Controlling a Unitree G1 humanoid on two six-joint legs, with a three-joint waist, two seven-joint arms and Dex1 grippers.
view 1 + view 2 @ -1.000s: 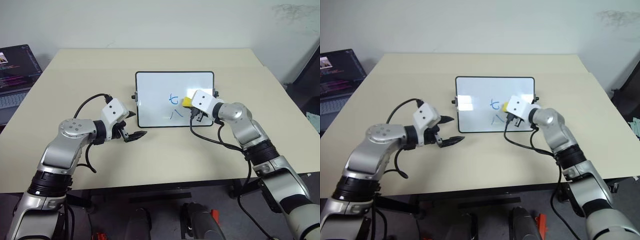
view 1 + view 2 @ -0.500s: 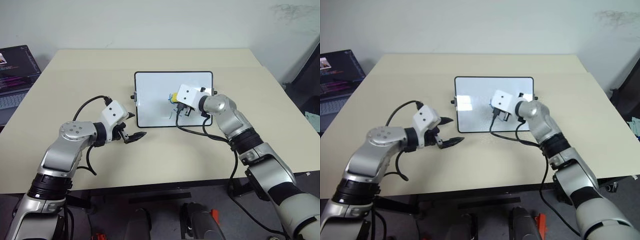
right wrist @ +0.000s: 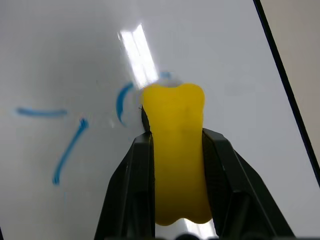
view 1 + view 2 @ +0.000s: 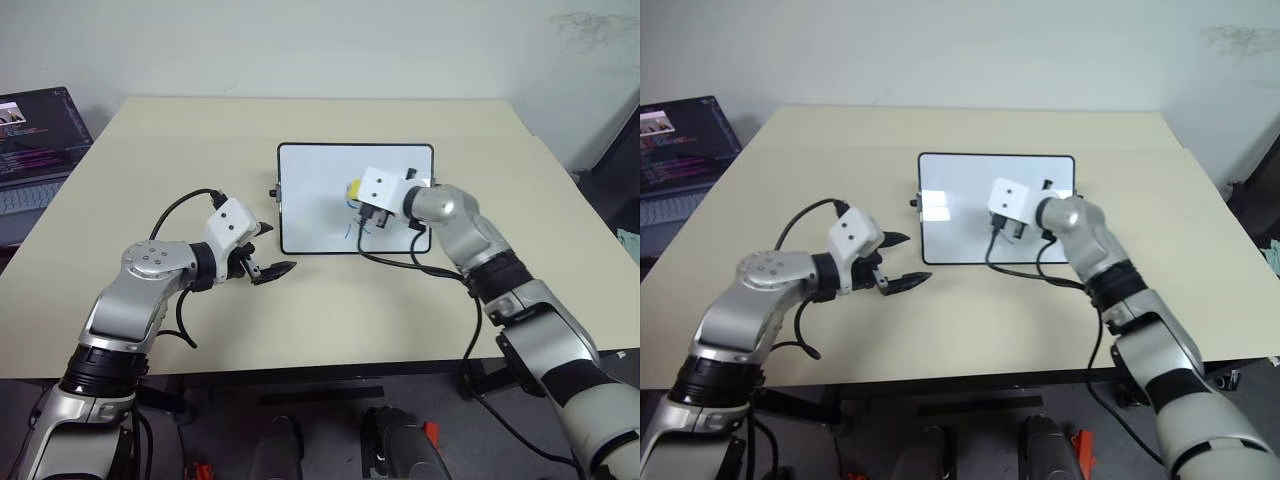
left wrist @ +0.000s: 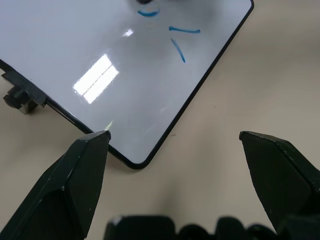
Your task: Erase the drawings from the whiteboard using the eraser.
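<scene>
At centre frame of the head view, the right gripper had its two black fingers clamped on the yellow eraser, whose tip sat over the middle of the whiteboard, which lay flat on the beige table. In the right wrist view the eraser's front end was at a curved blue stroke of the drawings, while a short horizontal dash and a slanted line stood untouched to the left of that picture. Whether the eraser pressed on the glossy surface or hovered just above it could not be told.

At lower left of the head view, the left gripper hung with its fingers spread wide and holding nothing, just beside the board's near left corner and apart from it.

The board appeared unrestrained, so a firm sideways wipe could push it across the table, since the free gripper was not bracing its frame. The eraser stuck out well past the fingertips, and drag on the board might twist or lever it out of the grip. A pass aimed only at the curved stroke would likely leave the two outer lines behind. A laptop sat at the far left edge, well clear.
</scene>
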